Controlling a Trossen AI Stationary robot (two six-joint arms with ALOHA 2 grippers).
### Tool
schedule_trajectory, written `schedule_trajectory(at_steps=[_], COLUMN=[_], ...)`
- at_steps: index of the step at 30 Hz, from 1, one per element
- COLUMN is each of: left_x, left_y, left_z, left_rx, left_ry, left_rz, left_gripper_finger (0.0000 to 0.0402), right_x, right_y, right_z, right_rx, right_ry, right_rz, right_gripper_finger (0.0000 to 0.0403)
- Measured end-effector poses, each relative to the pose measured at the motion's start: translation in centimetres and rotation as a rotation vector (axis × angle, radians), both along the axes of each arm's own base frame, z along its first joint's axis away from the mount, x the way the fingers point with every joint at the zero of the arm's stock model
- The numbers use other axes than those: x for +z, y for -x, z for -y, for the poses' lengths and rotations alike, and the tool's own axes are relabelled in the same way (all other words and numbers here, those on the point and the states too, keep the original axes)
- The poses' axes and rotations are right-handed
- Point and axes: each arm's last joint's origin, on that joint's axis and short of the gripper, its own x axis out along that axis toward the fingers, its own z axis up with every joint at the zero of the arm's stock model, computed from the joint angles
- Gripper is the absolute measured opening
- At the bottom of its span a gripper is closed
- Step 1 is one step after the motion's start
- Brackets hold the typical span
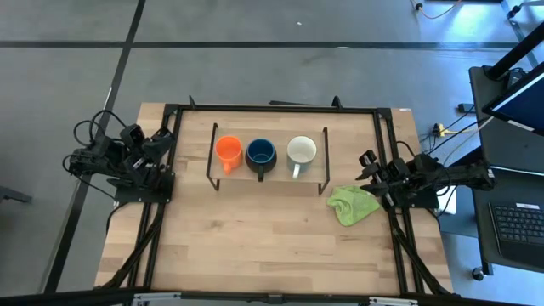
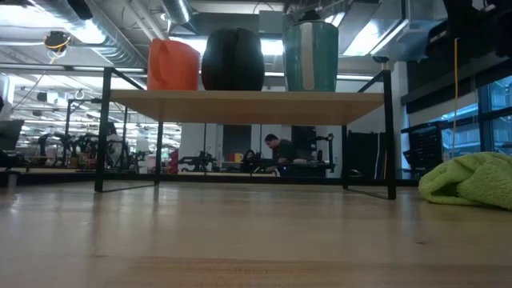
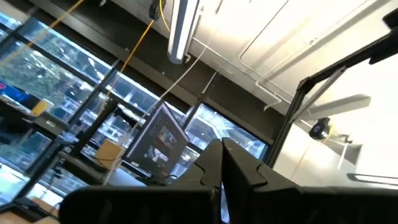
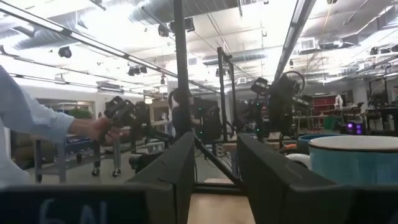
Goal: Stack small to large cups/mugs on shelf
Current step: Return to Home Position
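Observation:
Three mugs stand upright in a row on the shelf (image 1: 268, 180), a light-wood board on black wire legs. They are the orange mug (image 1: 228, 150), the dark blue mug (image 1: 260, 154) and the teal mug (image 1: 301, 150). The low view shows them on the board (image 2: 248, 98): orange (image 2: 172, 66), blue (image 2: 232, 60), teal (image 2: 310, 56). My left gripper (image 3: 221, 168) is shut and empty, tipped upward at the table's left edge (image 1: 163, 138). My right gripper (image 4: 214, 174) is open and empty at the right edge (image 1: 368, 163), facing the shelf. The teal mug (image 4: 354, 158) shows beside it.
A lime-green cloth (image 1: 353, 205) lies crumpled on the table right of the shelf, next to my right gripper; it also shows in the low view (image 2: 468, 180). A person's sleeve and hand (image 4: 37, 118) show in the room beyond. Bare tabletop (image 1: 255, 246) lies near of the shelf.

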Motion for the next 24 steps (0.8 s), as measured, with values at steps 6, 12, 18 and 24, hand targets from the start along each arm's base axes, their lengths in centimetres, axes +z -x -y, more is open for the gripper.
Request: schedule_trajectory(at_steps=[6, 12, 18, 24], left_x=[-0.2, -0.3, -2.4, -6.2], left_y=[-0.2, -0.2, -1.5, -3.0], left_z=[0.2, 0.6, 0.6, 1.0], left_rx=[-0.067, -0.133, -0.048, -0.052], left_ry=[-0.033, -0.174, -0.197, -0.227], left_rz=[-0.016, -0.025, -0.172, -0.112], left_gripper_finger=[0.0000, 0.0017, 0.0030, 0.0026], right_x=[-0.1, -0.4, -0.4, -0.4], right_y=[0.0, -0.2, -0.2, -0.2], right_z=[0.0, 0.0, 0.1, 0.1], right_rx=[0.003, 0.003, -0.030, -0.020], right_ry=[-0.010, -0.029, -0.044, -0.067], right_rz=[-0.015, -0.053, -0.054, -0.061], right_gripper_finger=[0.0124, 0.0124, 0.0124, 0.0124])
